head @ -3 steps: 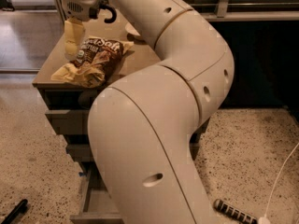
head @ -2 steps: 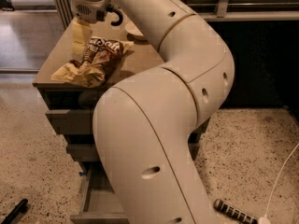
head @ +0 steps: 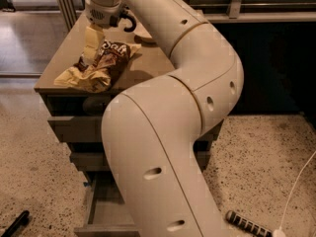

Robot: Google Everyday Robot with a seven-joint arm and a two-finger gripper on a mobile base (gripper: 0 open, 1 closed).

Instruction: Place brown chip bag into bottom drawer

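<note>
The brown chip bag (head: 101, 63) lies crumpled on the cabinet top (head: 59, 63), dark brown front up with pale yellow-tan edges spread to the left. My gripper (head: 90, 58) hangs from the wrist at the top left and points straight down onto the left half of the bag, touching it or just above it. The bottom drawer (head: 106, 212) is pulled open at the foot of the cabinet and shows its grey inside. My arm hides its right part.
My large cream arm fills the middle of the view and covers the cabinet's right side. Two upper drawers (head: 74, 130) are shut. On the floor lie a black striped object (head: 247, 224), a white cable (head: 296, 191) and a black object (head: 15, 223).
My gripper has moved right and a little down, from the bag's left edge to over its left half. The bag has stayed in place.
</note>
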